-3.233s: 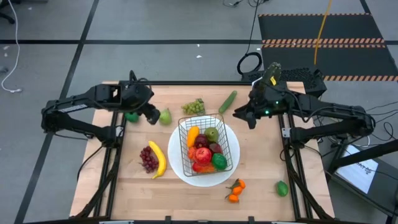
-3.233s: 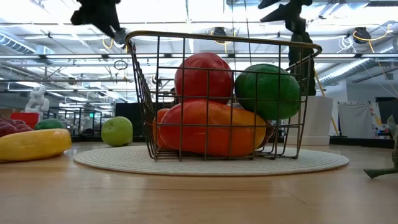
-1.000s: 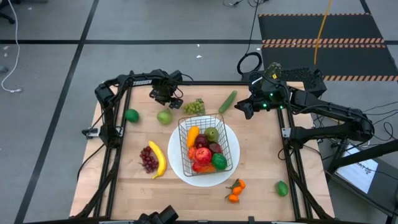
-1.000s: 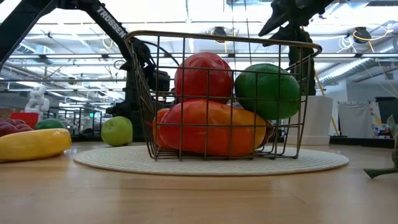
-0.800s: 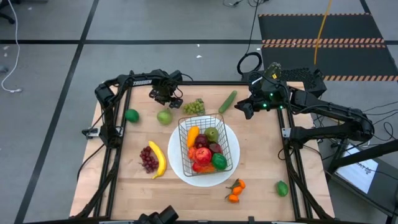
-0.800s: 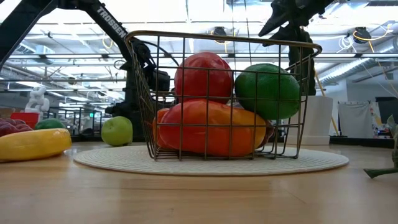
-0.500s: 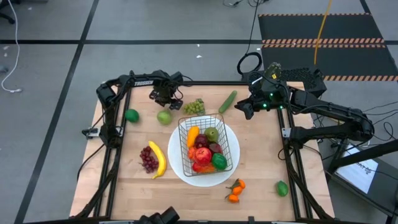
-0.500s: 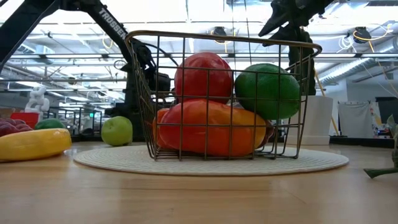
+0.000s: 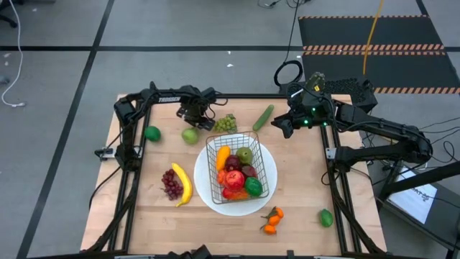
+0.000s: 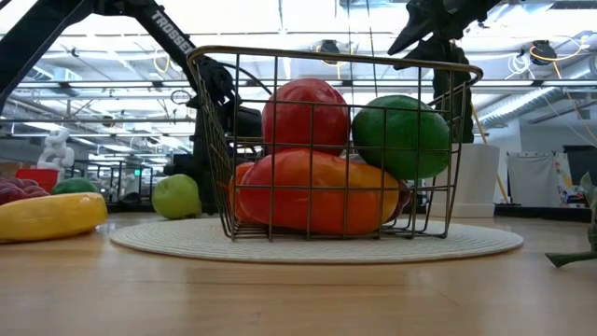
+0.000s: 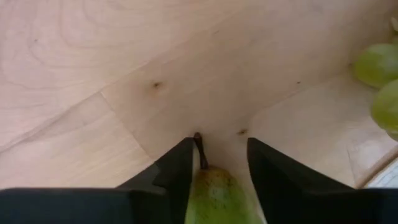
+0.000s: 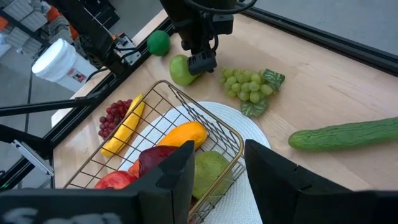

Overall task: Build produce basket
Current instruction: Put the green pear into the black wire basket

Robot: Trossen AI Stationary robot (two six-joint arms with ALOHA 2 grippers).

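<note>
The wire basket point(image 9: 231, 136) stands on a round white plate point(image 9: 203, 188) and holds an orange pepper, red apples, a pear and a green fruit. A loose green pear point(image 9: 190, 134) lies on the table to the basket's far left. My left gripper point(image 9: 196, 119) points down on this pear and is closing on it. My right gripper point(image 9: 280, 129) hangs open and empty above the far right, near the cucumber point(image 9: 263, 117). My left gripper has the pear's narrow stem end point(image 11: 208, 180) between its two fingers, which come from above and point down. The pear fills the gap between them, and its stem point(image 11: 198, 142) shows at the fingertips. The pear point(image 12: 180, 71) lies on the table.
Green grapes point(image 9: 224, 124) lie just right of the left gripper. A lime point(image 9: 152, 133) sits at the far left, and a banana point(image 9: 183, 184) with purple grapes point(image 9: 171, 184) left of the plate. Tangerines point(image 9: 272, 219) and another lime point(image 9: 325, 217) lie near right.
My left gripper has gone a little toward the table's right edge, closer over the pear, still pointing down. The pear has stayed where it was on the table.
</note>
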